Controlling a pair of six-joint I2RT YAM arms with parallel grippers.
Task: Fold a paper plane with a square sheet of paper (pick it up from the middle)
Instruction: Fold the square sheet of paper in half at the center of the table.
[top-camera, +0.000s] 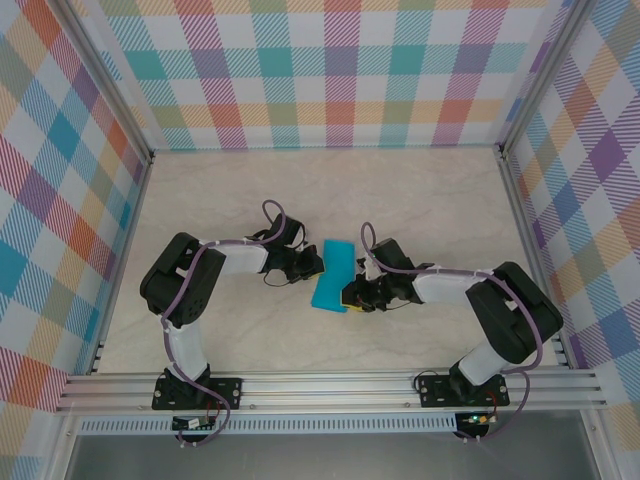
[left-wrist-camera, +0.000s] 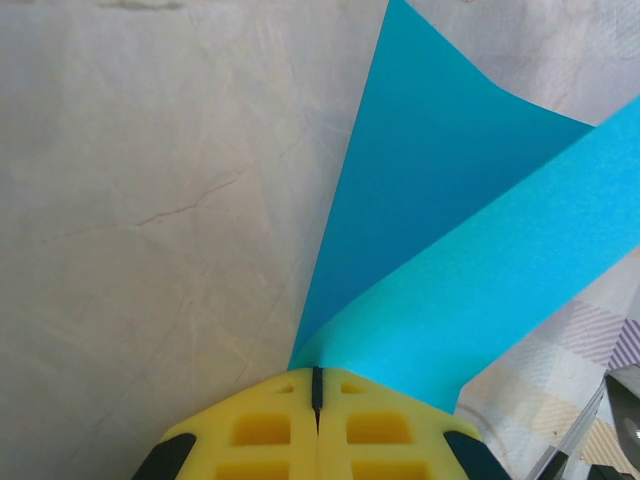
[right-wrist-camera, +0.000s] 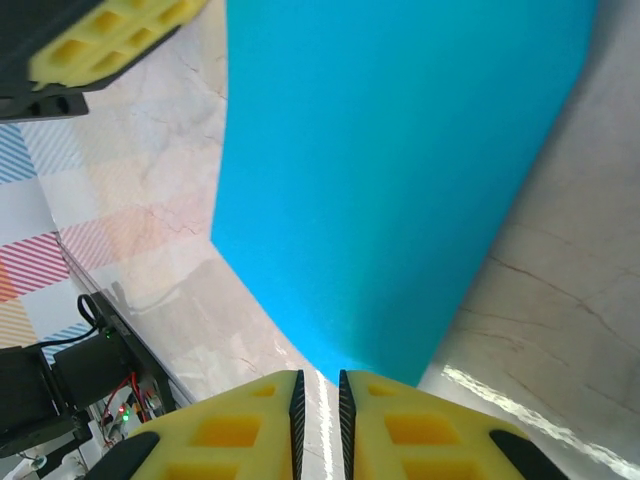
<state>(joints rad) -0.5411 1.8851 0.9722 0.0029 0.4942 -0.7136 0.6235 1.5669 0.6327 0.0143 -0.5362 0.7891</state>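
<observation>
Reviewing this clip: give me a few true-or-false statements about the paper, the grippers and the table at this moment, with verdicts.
1. The square sheet of paper sits between the left gripper and the right gripper. True.
2. The sheet lies flat and unfolded on the table. False: it is bent over itself, with one layer crossing the other in the left wrist view.
3. The left gripper is shut, with the paper coming out from its fingertips. True.
4. The table is dark wood. False: it is pale, with a marble look.
</observation>
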